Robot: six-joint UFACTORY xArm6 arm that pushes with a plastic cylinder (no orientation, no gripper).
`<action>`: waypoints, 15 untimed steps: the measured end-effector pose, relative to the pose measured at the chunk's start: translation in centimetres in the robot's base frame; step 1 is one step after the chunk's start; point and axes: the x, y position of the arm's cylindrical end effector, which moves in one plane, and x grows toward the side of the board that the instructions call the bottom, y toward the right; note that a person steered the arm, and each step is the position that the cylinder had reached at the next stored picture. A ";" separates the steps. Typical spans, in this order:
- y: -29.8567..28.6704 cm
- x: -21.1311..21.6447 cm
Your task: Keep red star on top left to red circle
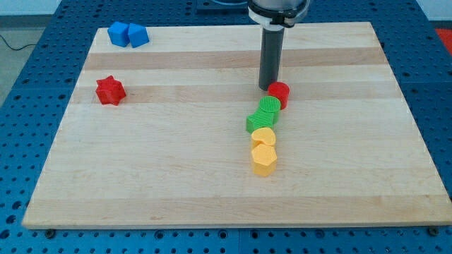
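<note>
The red star (110,90) lies at the view's left on the wooden board (176,176), far from the other blocks. The red circle (279,92) sits right of the board's middle. My tip (268,87) stands just at the red circle's upper left edge, touching or almost touching it. The rod rises straight up from there to the view's top.
Two blue blocks (128,34) sit together at the board's top left corner. A green block (268,108) and a second green block (257,122) lie just below the red circle. Two yellow blocks (264,136) (264,159) continue the chain downward.
</note>
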 end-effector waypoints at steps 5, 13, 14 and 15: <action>13.5 -1.5; 4.8 0.3; 2.5 -2.4; -3.8 -1.3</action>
